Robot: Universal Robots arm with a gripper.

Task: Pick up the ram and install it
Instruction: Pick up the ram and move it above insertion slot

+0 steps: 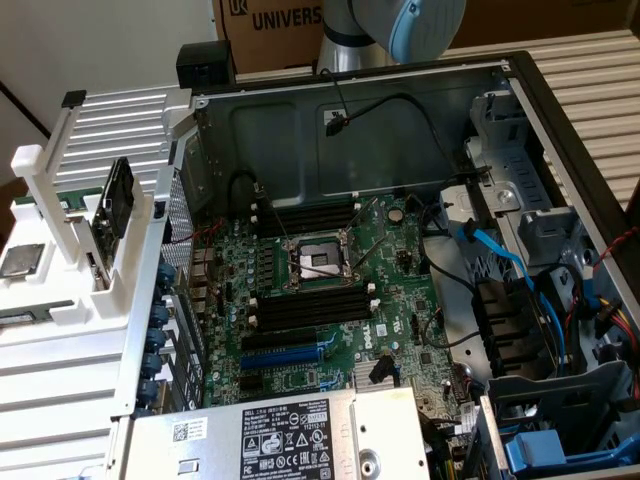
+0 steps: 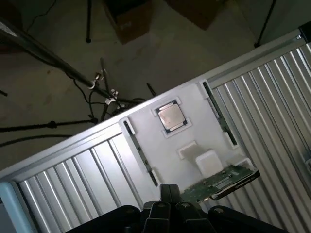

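Ram [image 1: 78, 193] is at the exterior view's left, outside the computer case. It stands on its long edge in a slot of the white holder [image 1: 60, 360]. Its long axis runs roughly left to right across the holder, much the same way as the black memory slots on the board. Its right end stops just beside a dark drive [image 1: 118, 195] that leans in its own slot. On the ram's near side a processor chip [image 1: 22, 262] lies flat.

In the wrist view you look down on the ram [image 2: 219, 114] edge-on, beside that chip. On the chip's other side is a second dark strip [image 2: 140, 153], and you cannot tell whether it is a stick or a bare slot.

Your gripper [image 2: 168, 187] hovers above the holder near the drive's green board. Its fingers are pressed together with nothing between them.

Moving right, the case's perforated wall [image 1: 185, 250] stands between the holder and the motherboard [image 1: 400, 270]. The memory slots lie in a far bank [image 1: 305, 215] and a near bank [image 1: 310, 305] on either side of the processor socket [image 1: 315, 262], with open room above them. The blue expansion slot [image 1: 285, 355] and the power supply [image 1: 280, 435] bound the near side. Further right, a blue cable [image 1: 500, 262] and the drive cage [image 1: 520, 200] crowd the edge. The arm [image 1: 395, 30] rises at the far side.
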